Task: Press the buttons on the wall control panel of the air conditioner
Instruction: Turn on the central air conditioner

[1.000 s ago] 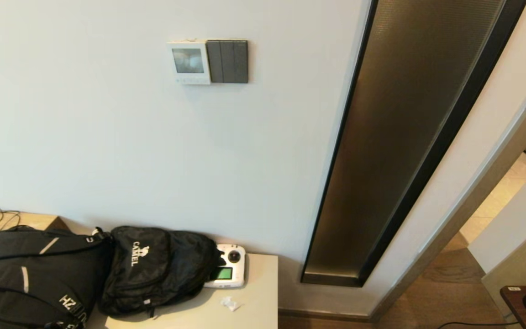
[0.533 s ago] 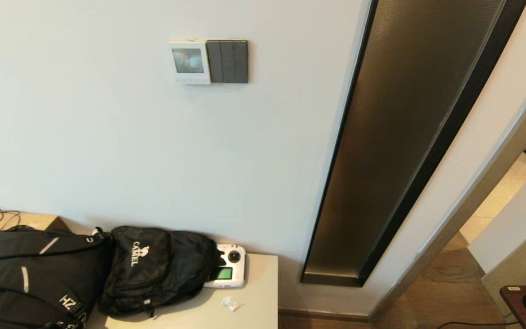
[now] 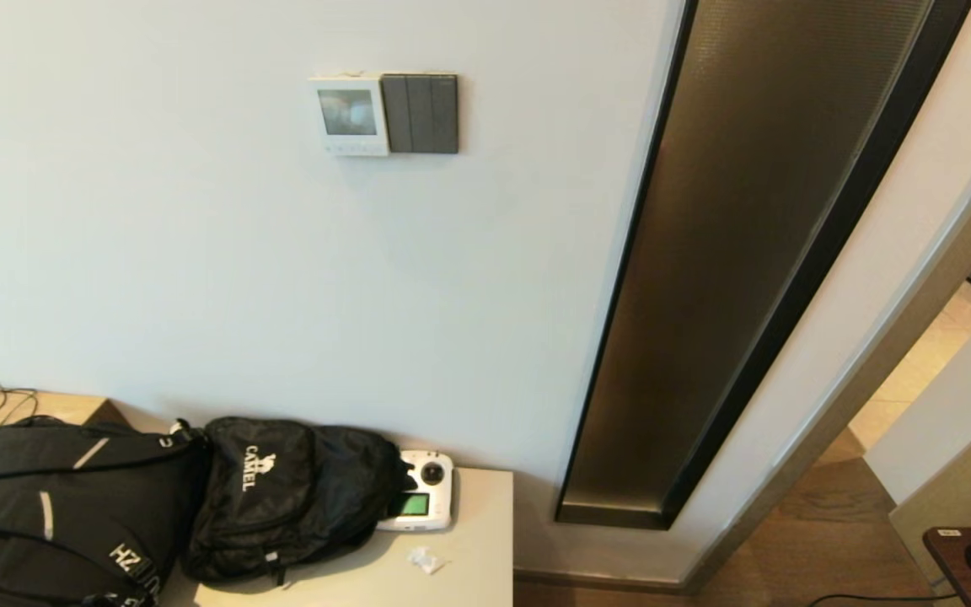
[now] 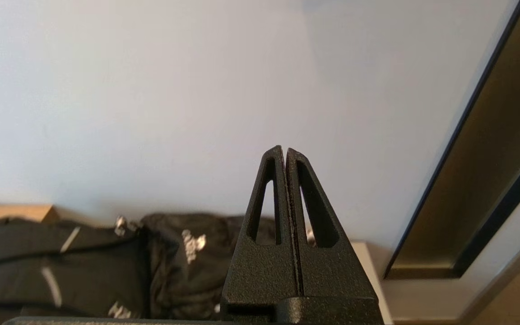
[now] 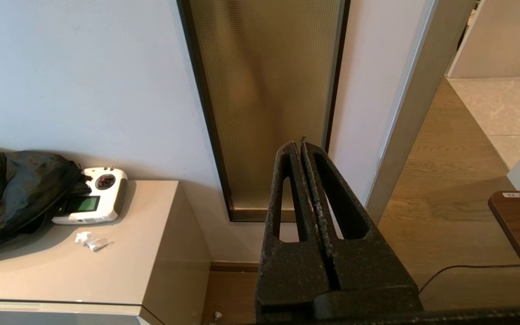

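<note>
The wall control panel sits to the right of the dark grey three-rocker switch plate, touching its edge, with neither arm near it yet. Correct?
Not quite. The head view shows the wall control panel to the left of the dark grey switch plate, not the right. The rest holds: their edges touch, and neither arm appears in that view.

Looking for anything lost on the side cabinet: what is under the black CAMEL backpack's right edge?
The white handheld remote with a green screen lies partly tucked under the black CAMEL backpack on the beige cabinet. Its left part is covered; anything else beneath cannot be seen.
</note>
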{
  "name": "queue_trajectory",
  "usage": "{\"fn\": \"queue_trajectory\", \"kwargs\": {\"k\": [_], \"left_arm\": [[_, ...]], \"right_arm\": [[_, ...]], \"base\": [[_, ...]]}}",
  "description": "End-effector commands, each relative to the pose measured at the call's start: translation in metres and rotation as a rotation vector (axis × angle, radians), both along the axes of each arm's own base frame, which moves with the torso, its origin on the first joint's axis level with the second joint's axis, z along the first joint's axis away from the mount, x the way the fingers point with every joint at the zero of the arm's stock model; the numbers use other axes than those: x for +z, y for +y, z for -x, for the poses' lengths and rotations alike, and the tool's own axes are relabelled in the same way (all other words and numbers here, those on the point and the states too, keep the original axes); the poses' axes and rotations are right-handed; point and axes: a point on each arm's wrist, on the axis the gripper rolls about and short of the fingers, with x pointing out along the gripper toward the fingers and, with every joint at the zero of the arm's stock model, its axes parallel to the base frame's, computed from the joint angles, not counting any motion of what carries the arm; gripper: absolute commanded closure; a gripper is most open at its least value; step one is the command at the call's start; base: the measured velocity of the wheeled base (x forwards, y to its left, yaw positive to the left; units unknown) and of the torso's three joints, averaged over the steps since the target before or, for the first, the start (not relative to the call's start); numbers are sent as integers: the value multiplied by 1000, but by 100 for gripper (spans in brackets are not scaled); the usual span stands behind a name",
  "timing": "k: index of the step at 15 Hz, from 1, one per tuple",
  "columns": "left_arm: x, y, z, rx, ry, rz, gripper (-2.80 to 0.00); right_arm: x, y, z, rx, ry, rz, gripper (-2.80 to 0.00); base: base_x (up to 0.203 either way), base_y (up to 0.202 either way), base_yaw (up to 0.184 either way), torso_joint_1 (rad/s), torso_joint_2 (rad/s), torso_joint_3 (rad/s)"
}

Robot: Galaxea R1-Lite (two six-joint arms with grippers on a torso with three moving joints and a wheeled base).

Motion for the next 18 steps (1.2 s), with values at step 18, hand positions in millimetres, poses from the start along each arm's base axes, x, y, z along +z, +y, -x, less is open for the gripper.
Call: {"fn": "queue_trajectory", "kwargs": {"k": [18], "left_arm": [[117, -103, -301, -383, 19, 80, 0]], "right_arm": [[0, 0, 0, 1, 3, 1, 0]], "base": [[0, 0, 0, 0, 0, 0]]}}
